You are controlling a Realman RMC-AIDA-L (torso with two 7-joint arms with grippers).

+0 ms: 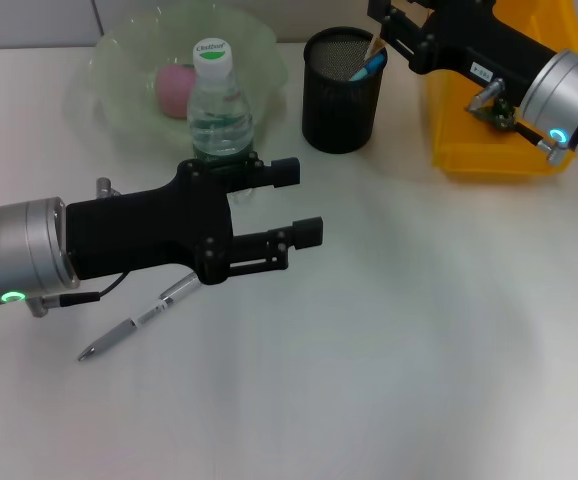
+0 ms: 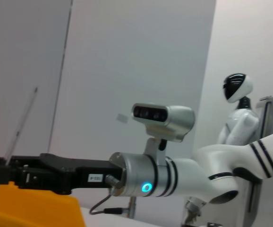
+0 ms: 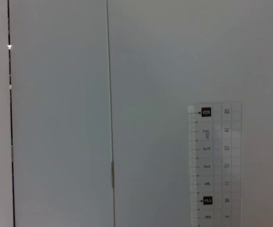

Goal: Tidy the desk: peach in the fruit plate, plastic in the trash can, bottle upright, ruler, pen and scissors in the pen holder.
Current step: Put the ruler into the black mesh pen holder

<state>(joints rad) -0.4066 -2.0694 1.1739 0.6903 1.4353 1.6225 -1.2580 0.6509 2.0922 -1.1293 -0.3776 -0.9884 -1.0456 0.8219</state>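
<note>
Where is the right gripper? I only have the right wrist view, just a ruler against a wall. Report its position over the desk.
Observer: The right gripper, holding the ruler, hangs over the black pen holder, beside the yellow trash can.
Operator: Tell me what lies loose on the desk.
Observer: A pen lies on the table, partly under the left arm.
Operator: Give me the left gripper's state.
Observer: The left gripper is open and empty, next to the upright bottle.
</note>
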